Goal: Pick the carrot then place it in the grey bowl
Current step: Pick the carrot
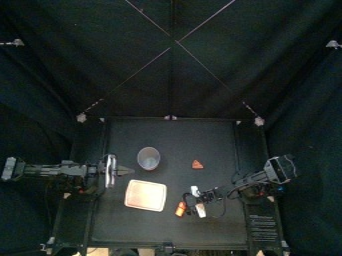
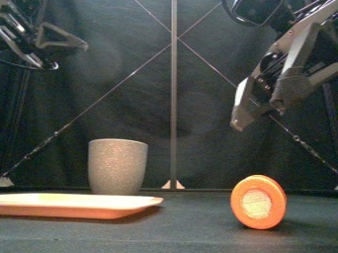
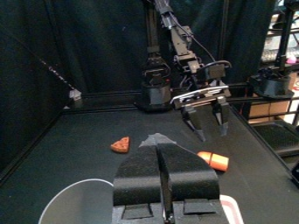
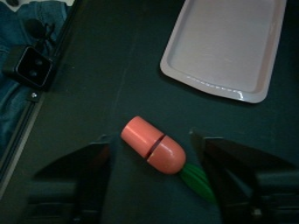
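Observation:
The orange carrot [image 1: 183, 208] with a green top lies on the table near the front, right of the pink tray [image 1: 132, 197]. In the right wrist view the carrot [image 4: 156, 144] lies between and below my open jaws. My right gripper [image 2: 247, 121] hangs open above the carrot [image 2: 259, 202] without touching it. The grey speckled cup [image 1: 148, 156] stands upright behind the tray, left of middle. My left gripper [image 1: 108, 172] rests at the table's left side, shut and holding nothing; the left wrist view shows the cup's rim [image 3: 77, 199] just below it.
A small red-orange wedge-shaped toy [image 1: 199, 162] lies on the table right of the cup, behind the carrot. The tray [image 2: 73, 205] lies flat at front left with nothing on it.

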Robot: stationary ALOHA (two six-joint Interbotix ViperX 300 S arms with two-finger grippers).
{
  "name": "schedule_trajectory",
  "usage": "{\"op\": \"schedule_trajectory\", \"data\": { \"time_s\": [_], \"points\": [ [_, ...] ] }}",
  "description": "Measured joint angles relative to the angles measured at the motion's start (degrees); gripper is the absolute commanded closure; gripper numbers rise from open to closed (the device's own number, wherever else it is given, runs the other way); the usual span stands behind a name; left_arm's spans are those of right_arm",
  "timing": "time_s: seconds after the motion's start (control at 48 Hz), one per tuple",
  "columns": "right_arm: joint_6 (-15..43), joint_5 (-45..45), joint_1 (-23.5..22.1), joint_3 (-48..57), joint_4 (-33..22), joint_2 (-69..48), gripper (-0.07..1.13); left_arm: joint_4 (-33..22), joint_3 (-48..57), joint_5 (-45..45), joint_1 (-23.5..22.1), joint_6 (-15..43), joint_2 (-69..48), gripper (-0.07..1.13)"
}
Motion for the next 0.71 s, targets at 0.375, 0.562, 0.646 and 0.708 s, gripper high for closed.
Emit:
{"op": "schedule_trajectory", "data": {
  "time_s": [0.375,0.562,0.646,0.708],
  "points": [
    [0.0,0.4,0.2,-2.3,1.4,6.8,0.02,0.1,-0.1,0.2,0.0,-0.1,-0.1,1.09],
    [0.0,2.0,0.4,-4.5,1.5,9.7,0.02,0.2,0.0,0.8,0.0,-0.1,-0.1,1.09],
    [0.0,2.5,0.8,-5.0,1.4,10.7,0.02,0.1,-0.1,0.8,0.0,-0.1,-0.1,1.09],
    [0.0,2.7,1.1,-5.1,1.5,11.3,0.02,0.1,0.0,0.8,0.0,-0.1,-0.1,1.09]
  ]
}}
